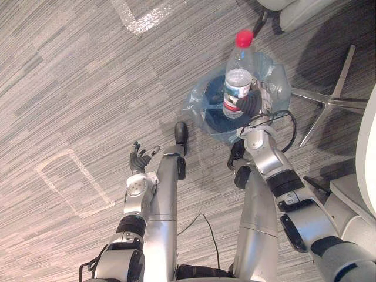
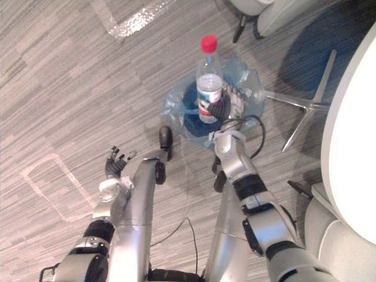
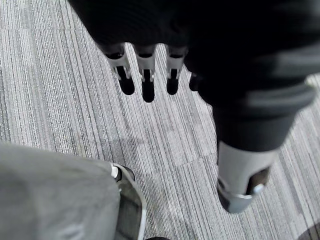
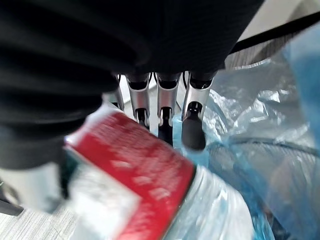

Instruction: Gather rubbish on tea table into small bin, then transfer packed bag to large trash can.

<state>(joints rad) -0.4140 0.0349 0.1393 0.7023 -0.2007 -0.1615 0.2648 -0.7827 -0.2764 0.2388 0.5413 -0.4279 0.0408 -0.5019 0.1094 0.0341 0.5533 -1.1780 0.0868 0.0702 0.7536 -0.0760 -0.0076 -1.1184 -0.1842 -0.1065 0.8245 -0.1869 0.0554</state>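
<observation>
Bottle [image 4: 135, 165] — gripped by right robot hand [image 1: 250, 104] | left robot hand [image 1: 140, 158] spread | bin [image 1: 214, 119] under bag [image 1: 194, 103]

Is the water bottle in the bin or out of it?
Out. The right hand is curled round the bottle, holding it cap-up over the bin with the blue bag.

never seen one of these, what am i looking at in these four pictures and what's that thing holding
This is a humanoid robot looking down at a grey carpet. The two wide pictures come from cameras in its head; the two close ones from its wrists, looking along each hand. Its right hand is curled round a clear plastic bottle with a red cap, over a small blue-bagged bin. Its left hand hangs open above the carpet, holding nothing. A chair base stands nearby.
</observation>
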